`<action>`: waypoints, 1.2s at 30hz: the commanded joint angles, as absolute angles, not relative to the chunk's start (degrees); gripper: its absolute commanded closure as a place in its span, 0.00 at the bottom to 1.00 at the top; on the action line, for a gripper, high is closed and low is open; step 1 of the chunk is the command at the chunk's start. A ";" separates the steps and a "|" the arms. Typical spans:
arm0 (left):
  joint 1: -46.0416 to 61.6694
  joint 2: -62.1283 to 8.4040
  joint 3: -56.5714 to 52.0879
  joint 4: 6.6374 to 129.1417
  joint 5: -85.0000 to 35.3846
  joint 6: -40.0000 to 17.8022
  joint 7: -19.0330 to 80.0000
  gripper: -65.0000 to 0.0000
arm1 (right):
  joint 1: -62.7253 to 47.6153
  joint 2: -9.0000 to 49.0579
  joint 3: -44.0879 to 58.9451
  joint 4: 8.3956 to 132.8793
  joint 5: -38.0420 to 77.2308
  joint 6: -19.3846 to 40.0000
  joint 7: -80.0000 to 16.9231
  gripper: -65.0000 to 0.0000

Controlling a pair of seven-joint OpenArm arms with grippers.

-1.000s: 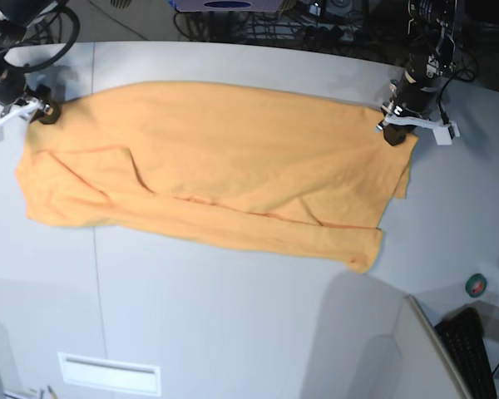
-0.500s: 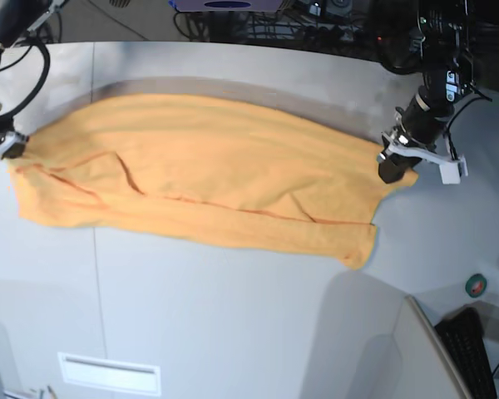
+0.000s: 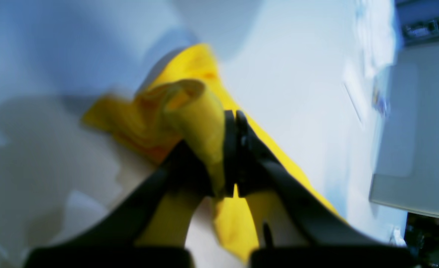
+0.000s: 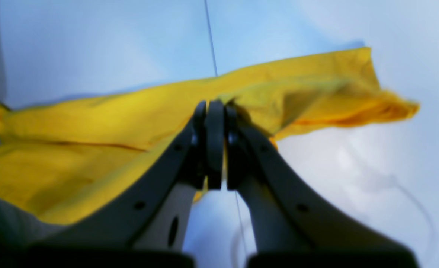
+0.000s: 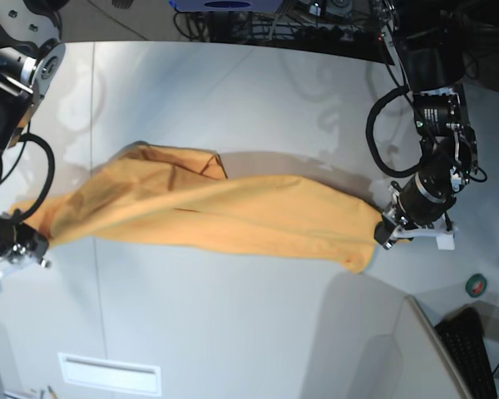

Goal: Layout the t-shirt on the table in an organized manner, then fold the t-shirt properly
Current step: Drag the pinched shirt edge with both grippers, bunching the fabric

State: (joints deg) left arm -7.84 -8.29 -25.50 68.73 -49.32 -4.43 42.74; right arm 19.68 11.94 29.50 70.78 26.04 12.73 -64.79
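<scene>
The light orange t-shirt hangs stretched in a long band between my two grippers, low over the table. Its far part has bunched into a fold near the upper left. My left gripper is shut on the shirt's right end; in the left wrist view its black fingers pinch a rolled bunch of the t-shirt. My right gripper is shut on the shirt's left end; in the right wrist view the gripper clamps the t-shirt edge above the table's dark seam.
A green tape roll and a black keyboard lie at the near right beside a grey panel. A white slot sits at the near left. Cables crowd the far edge.
Both grippers have pulled the shirt's far edge toward the near side of the table. The flat spread has collapsed into a narrower folded band. The right gripper has closed on the cloth.
</scene>
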 commanded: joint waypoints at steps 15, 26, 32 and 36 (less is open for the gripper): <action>-19.74 -10.15 -15.16 50.86 -50.07 -4.97 32.04 0.91 | 30.55 18.15 17.98 50.24 26.68 8.04 -45.23 0.58; -5.49 -13.23 -14.55 73.19 -50.07 -5.23 31.96 0.00 | -0.40 18.24 16.31 97.01 26.68 8.13 -45.23 0.38; 3.82 -14.81 -16.48 75.91 -50.07 -5.23 31.87 0.00 | -9.54 14.02 10.59 99.47 26.51 8.04 -44.79 0.39; 8.40 -14.81 -20.18 76.09 -50.07 -5.32 31.87 0.00 | -10.68 11.30 7.16 98.68 26.42 8.04 -44.79 0.39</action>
State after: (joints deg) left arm 8.69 -14.13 -19.81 74.96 -49.58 -4.56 32.69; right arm -11.14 10.94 7.05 98.00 26.11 7.92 -45.65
